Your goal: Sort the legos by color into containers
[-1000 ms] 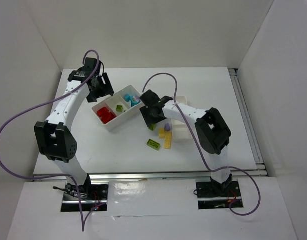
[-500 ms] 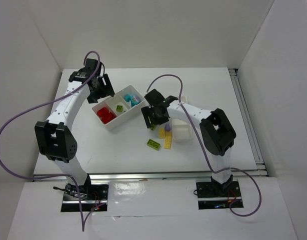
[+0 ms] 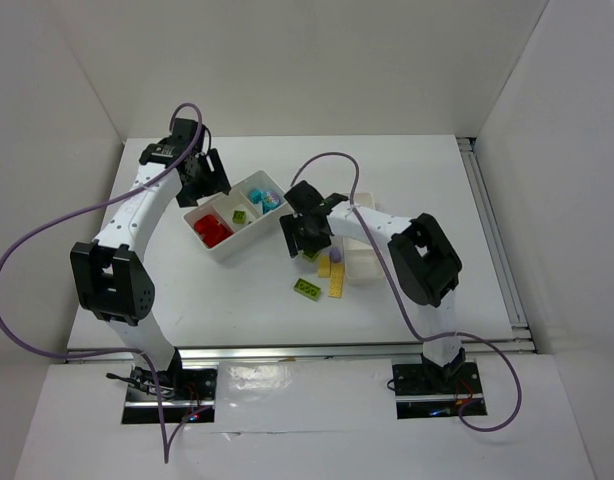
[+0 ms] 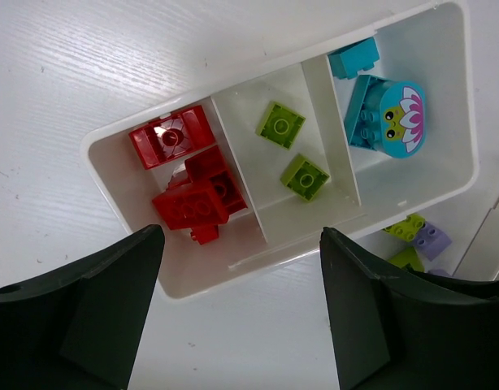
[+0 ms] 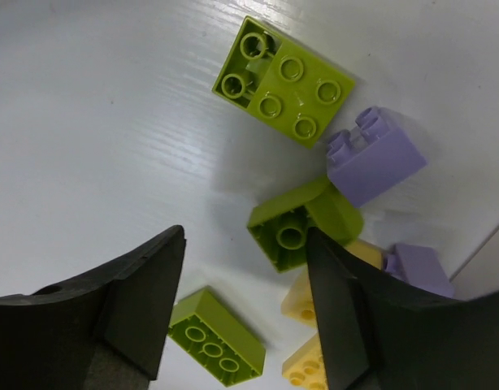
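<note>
White counter (image 3: 187, 300) is seen from above, with the three-compartment tray (image 3: 253, 236) beside the left end effector (image 3: 209, 172). The right end effector (image 3: 305, 240) is poised over loose legos (image 3: 334, 282) just beside the narrower tray (image 3: 365, 268).

At the left wrist, wide, empty jaws are shown above red bricks (image 4: 188, 175), lime green bricks (image 4: 292, 150) and teal bricks (image 4: 365, 122), one colour per compartment.

At the right wrist, the jaws are spread and nothing is gripped. An overturned lime green brick (image 5: 294, 231) lies between them, nearer one finger.

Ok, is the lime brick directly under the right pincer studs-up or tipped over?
Tipped over: the lime brick shows its hollow underside and inner tube, no studs.
</note>
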